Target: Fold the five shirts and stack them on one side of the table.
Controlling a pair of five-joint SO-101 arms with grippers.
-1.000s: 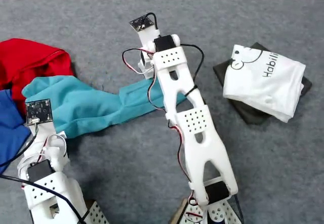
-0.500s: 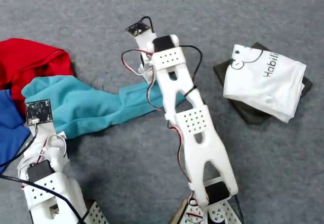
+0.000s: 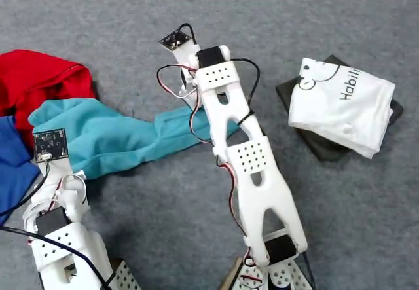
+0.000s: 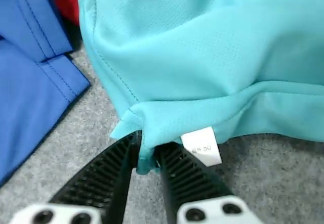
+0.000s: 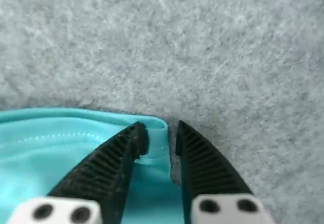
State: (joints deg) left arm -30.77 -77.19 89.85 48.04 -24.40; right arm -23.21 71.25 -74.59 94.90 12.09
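A teal shirt [image 3: 118, 139] lies stretched across the grey table from the left side to the middle. At its left end my left gripper [image 4: 146, 142] is shut on a hem fold of the teal shirt [image 4: 202, 57], next to a white tag [image 4: 202, 148]. At the other end my right gripper [image 5: 161, 129] stands over a corner of the teal shirt [image 5: 61, 148]. Its fingers are a narrow gap apart, one over the cloth and one over bare table. A red shirt [image 3: 39, 77] and a blue shirt [image 3: 13, 159] lie crumpled at the left.
A folded white shirt [image 3: 340, 103] rests on a folded dark shirt [image 3: 314, 143] at the right side. The right arm [image 3: 252, 165] stretches from the front edge up the middle. Grey felt table [image 3: 131, 224] lies bare between the arms.
The right arm's wrist has shifted slightly to the left. The teal shirt and the left arm have stayed in place.
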